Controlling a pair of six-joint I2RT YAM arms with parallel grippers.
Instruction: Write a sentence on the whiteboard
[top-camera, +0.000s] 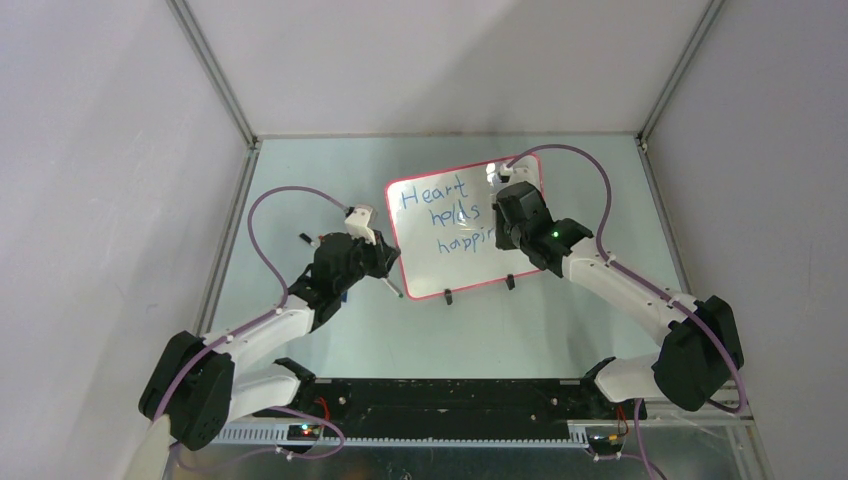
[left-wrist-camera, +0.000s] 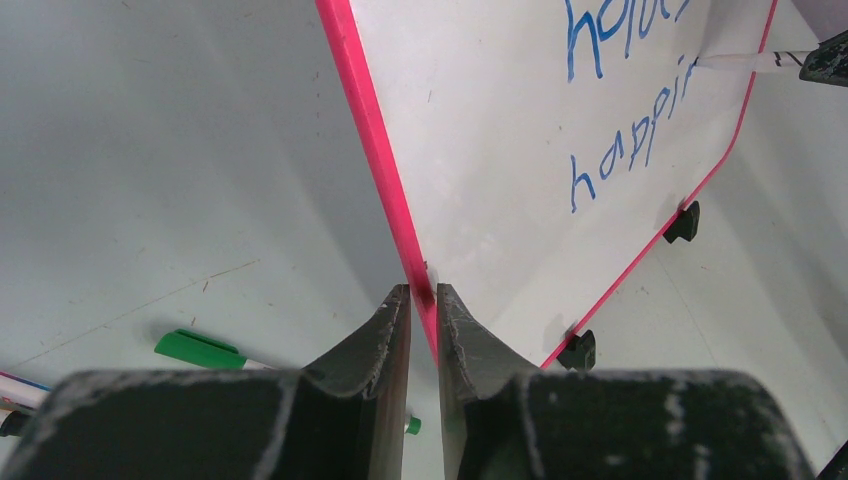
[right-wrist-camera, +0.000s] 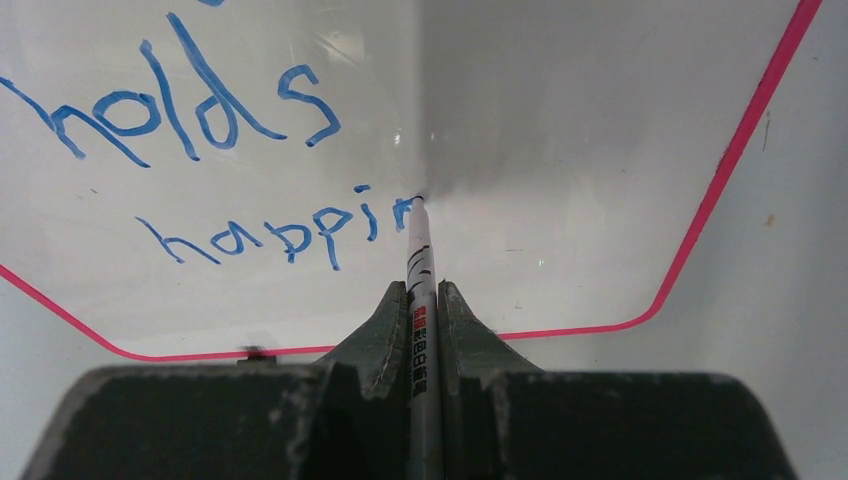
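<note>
Our right tool (right-wrist-camera: 424, 292) pinches a white pen (right-wrist-camera: 419, 245) touching the sentence (right-wrist-camera: 290, 236) on the whiteboard (right-wrist-camera: 570, 140); our left tool (left-wrist-camera: 424, 297) clamps its frame (left-wrist-camera: 380, 170) beside a green marker (left-wrist-camera: 197, 349).

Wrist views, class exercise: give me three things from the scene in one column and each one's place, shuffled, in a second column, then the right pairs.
Column one
1. thin white-barrelled marker pen
2. green-capped marker
3. side edge of the small red-framed glossy whiteboard

Column two
A. lying on the pale table
B. pinched in the shut left gripper
C. clamped in the right gripper, tip at the blue handwritten sentence

Pairs: 1-C, 2-A, 3-B.
</note>
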